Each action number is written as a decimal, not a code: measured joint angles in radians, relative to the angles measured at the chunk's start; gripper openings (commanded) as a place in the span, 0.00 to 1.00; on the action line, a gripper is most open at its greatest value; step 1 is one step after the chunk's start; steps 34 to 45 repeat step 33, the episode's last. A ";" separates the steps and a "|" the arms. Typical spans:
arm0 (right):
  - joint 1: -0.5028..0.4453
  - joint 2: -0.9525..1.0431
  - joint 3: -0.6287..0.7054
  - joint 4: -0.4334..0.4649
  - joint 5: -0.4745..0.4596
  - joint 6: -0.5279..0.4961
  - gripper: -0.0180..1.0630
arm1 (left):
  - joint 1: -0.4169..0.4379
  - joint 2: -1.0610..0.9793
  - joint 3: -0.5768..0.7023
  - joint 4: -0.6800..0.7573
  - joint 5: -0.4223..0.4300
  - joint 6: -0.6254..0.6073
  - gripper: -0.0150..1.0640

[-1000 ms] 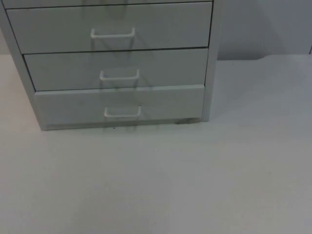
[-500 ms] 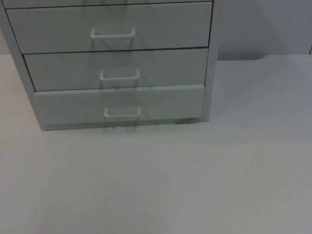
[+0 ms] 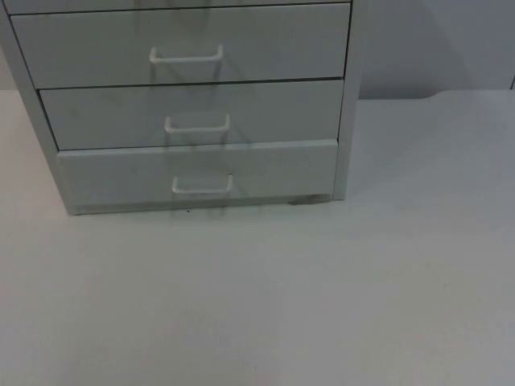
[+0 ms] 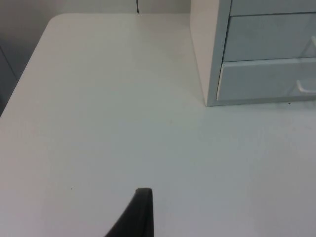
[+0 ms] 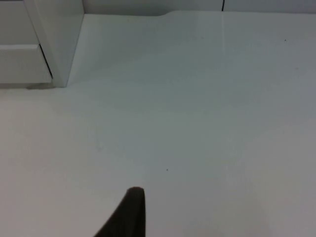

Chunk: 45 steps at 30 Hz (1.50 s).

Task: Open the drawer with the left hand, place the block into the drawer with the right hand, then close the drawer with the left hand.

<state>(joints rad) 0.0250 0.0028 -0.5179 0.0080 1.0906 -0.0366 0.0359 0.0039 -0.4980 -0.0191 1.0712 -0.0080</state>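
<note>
1. Step in hand, as judged: opening a drawer, since all four visible fronts of the cabinet (image 3: 347, 121) sit shut at the table's (image 3: 322, 305) far edge, left of its middle, against the partition wall (image 3: 434, 40).
2. Bring the left gripper (image 4: 143, 212) from the bare surface near the table's left edge across to the cabinet front. At present it is well apart from every handle and off to the cabinet's left side.
3. Cannot tell how far the left gripper is open. Nothing seen in its hold.
4. Pick one target: any of the four visible drawers. Cannot tell from the task which is meant.
5. Line up square with the chosen white handle (image 3: 197, 125). Close around the bar's middle, not an end, to avoid skewing the drawer.
6. Pull straight out toward the table's near edge, slowly. Judged risk: dragging the light cabinet along instead of sliding the drawer.
7. Open far enough for a drop from above.
8. Hold the right gripper (image 5: 132, 212) waiting over the bare surface toward the table's right edge, well apart from the cabinet's right side. Cannot tell its opening either. Nothing seen in its hold.
</note>
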 measured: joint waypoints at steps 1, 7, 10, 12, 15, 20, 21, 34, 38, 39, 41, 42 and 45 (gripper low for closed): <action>0.000 0.000 0.000 0.000 0.000 0.000 0.99 | 0.000 0.000 0.000 0.000 0.000 0.000 0.99; 0.000 0.000 0.000 0.000 0.000 0.000 0.99 | 0.000 0.000 0.000 0.000 0.004 0.000 0.99; 0.000 0.000 0.000 0.000 0.000 0.000 0.99 | 0.000 0.000 0.000 0.000 0.002 0.000 0.99; 0.000 0.000 0.000 0.000 0.000 0.000 0.99 | 0.000 0.000 0.000 0.000 0.002 0.000 0.99; 0.000 0.000 0.000 0.000 0.000 0.000 0.99 | 0.000 0.000 0.000 0.000 0.002 0.000 0.99; 0.000 0.000 0.000 0.000 0.000 0.000 0.99 | 0.000 0.000 0.000 0.000 0.002 0.000 0.99; 0.000 0.000 0.000 0.000 0.000 0.000 0.99 | 0.000 0.000 0.000 0.000 0.002 0.000 0.99; 0.000 0.000 0.000 0.000 0.000 0.000 0.99 | 0.000 0.000 0.000 0.000 0.002 0.000 0.99; 0.000 0.000 0.000 0.000 0.000 0.000 0.99 | 0.000 0.000 0.000 0.000 0.002 0.000 0.99; 0.000 0.000 0.000 0.000 0.000 0.000 0.99 | 0.000 0.000 0.000 0.000 0.002 0.000 0.99; 0.000 0.000 0.000 0.000 0.000 0.000 0.99 | 0.000 0.000 0.000 0.000 0.002 0.000 0.99; 0.000 0.000 0.000 0.000 0.000 0.000 0.99 | 0.000 0.000 0.000 0.000 0.002 0.000 0.99; 0.000 0.000 0.000 0.000 0.000 0.000 0.99 | 0.000 0.000 0.000 0.000 0.002 0.000 0.99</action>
